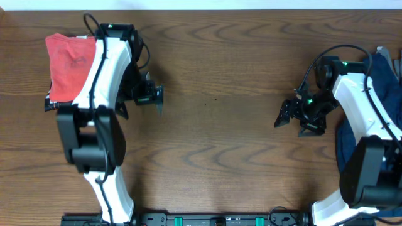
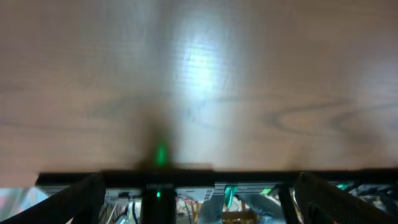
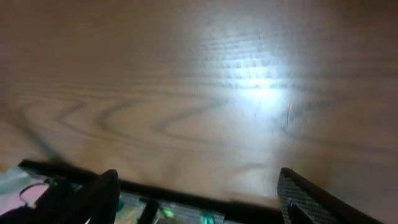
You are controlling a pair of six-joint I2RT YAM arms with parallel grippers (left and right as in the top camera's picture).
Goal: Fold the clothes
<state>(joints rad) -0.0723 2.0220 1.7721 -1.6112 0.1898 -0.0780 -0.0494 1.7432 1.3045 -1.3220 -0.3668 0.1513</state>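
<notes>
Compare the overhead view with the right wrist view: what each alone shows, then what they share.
Only overhead: the orange-red cloth T-shirt at the left edge, the navy blue cloth garment at the right edge, and the left claw. Only right wrist: a close look at bright glare on the wood beyond its dark fingers. Both: the brown wood-grain table and the open, empty right claw.

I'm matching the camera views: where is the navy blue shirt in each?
Overhead: navy blue shirt at the right edge, partly under the right arm.
Left wrist: not in it.
Right wrist: not in it.
Shared landmark: the wood-grain table, in all three.
</notes>
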